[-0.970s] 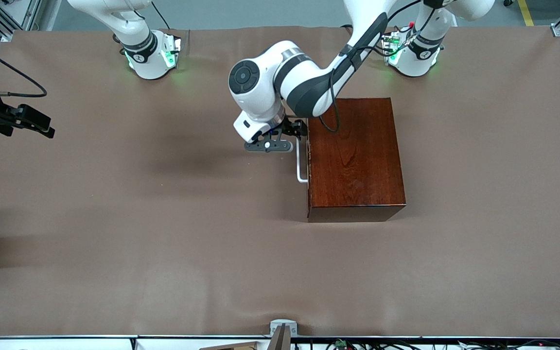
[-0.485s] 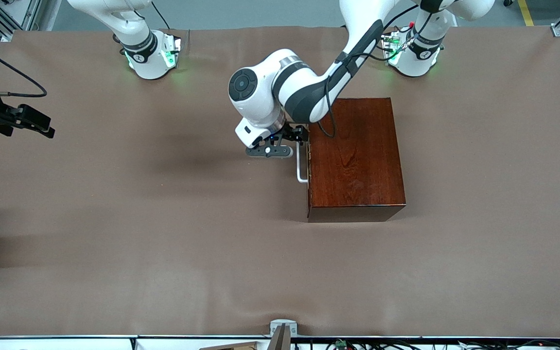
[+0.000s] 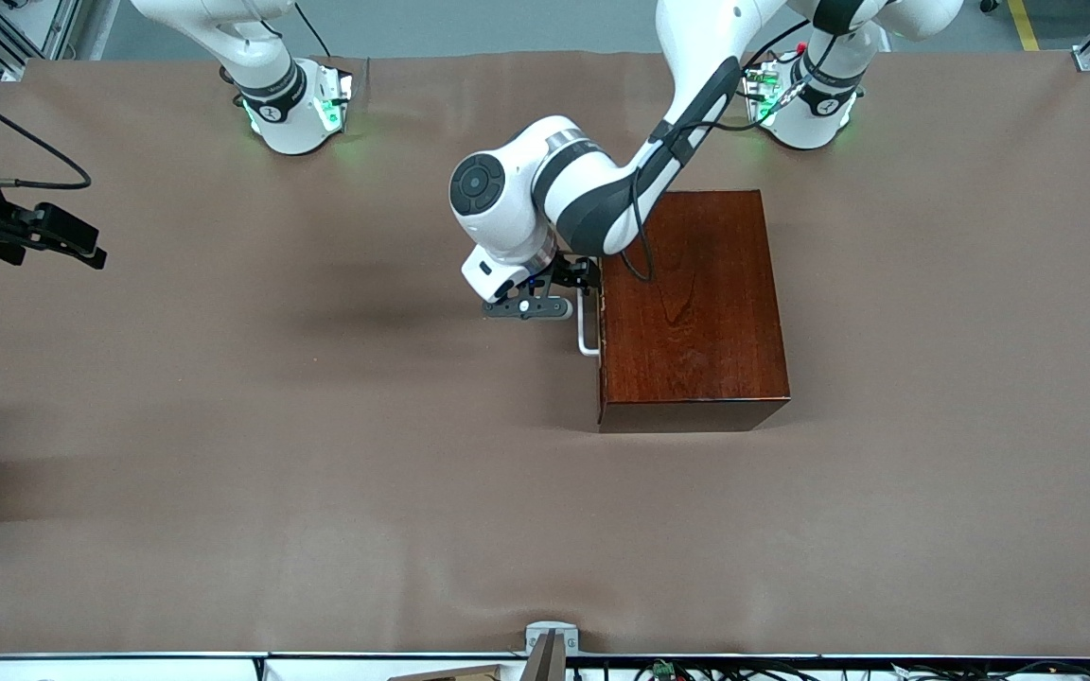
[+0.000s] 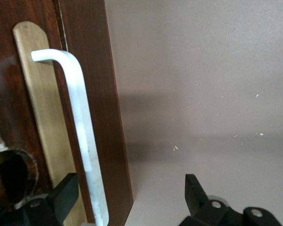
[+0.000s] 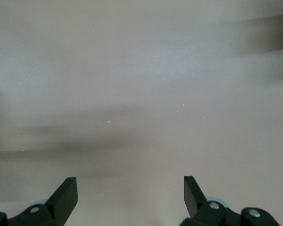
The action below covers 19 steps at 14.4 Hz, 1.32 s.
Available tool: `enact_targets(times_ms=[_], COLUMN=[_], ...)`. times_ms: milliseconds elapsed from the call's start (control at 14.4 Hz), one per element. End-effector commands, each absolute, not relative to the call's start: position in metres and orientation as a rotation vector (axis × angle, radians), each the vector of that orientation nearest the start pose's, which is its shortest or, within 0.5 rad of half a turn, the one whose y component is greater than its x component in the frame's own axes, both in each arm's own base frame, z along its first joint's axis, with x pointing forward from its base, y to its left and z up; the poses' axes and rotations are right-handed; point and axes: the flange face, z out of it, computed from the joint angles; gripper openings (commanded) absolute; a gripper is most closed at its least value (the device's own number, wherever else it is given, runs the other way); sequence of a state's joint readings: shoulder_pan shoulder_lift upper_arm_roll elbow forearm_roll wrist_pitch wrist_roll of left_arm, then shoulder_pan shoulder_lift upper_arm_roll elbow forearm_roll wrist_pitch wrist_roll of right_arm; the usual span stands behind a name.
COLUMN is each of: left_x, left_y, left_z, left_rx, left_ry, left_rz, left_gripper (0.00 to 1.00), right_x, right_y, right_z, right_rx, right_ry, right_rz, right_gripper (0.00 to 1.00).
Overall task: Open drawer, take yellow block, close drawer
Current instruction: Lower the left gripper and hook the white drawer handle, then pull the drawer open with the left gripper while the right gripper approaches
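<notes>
The dark reddish-brown box (image 3: 692, 303) stands mid-table with its drawer (image 4: 111, 117) shut. The white bar handle (image 3: 584, 326) faces the right arm's end of the table. My left gripper (image 3: 575, 281) is open at the end of the handle nearest the robots' bases. In the left wrist view the handle (image 4: 80, 132) lies between the left gripper's (image 4: 129, 184) fingers, close to one finger (image 4: 66, 188) and apart from the other. My right gripper (image 3: 62, 241) waits open over bare table at the right arm's end, with nothing between the fingers of the right gripper (image 5: 129, 186). The yellow block is hidden.
The brown table cover (image 3: 318, 426) spreads around the box. The left arm's elbow and forearm (image 3: 592, 180) hang over the box's corner nearest the bases. A small metal bracket (image 3: 550, 638) sits at the table edge nearest the front camera.
My left gripper has come down along the drawer front, closer to the handle, and the forearm has swung with it. The right arm and the box have not moved.
</notes>
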State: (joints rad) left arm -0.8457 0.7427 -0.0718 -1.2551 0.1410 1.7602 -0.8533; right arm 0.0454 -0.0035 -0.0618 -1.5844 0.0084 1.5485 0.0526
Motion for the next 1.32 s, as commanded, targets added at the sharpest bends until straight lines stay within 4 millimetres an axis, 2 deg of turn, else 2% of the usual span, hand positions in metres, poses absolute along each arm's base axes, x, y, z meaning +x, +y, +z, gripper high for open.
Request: enact_targets(times_ms=[0,139,277,554,693,831,970,1247], left_x=[0.461,0.464,0.467,0.473,0.473,0.465,0.465,0.464], left_y=[-0.561,-0.56,-0.558,-0.558,-0.563,-0.574,-0.577,-0.584], left_z=[0.296,0.295,0.29,0.292,0.294,0.296,0.291,0.293], left_rx=[-2.9,-2.905,-2.898,-2.899,-2.931,-2.956,-2.969,-3.007], left_ry=[0.106,0.099,0.093,0.096,0.046,0.051,0.032,0.039], left_rz=[0.067,0.052,0.054,0.001,-0.034,-0.066,-0.081,-0.113], left_gripper=[1.0,1.0,1.0,1.0,1.0,1.0,1.0,1.0], right_x=[0.55,0.55,0.55,0.55,0.55,0.55,0.55,0.55], right_y=[-0.008,-0.002,-0.005,-0.005,-0.004,-0.005,-0.006,-0.007], right_z=[0.621,0.622,0.62,0.621,0.621,0.621,0.621,0.621], right_rx=[-3.12,-3.123,-3.122,-3.122,-3.123,-3.122,-3.122,-3.122], right_ry=[0.134,0.117,0.124,0.124,0.122,0.124,0.127,0.129], right_rz=[0.046,0.044,0.049,0.044,0.044,0.044,0.044,0.044], right_gripper=[1.0,1.0,1.0,1.0,1.0,1.0,1.0,1.0])
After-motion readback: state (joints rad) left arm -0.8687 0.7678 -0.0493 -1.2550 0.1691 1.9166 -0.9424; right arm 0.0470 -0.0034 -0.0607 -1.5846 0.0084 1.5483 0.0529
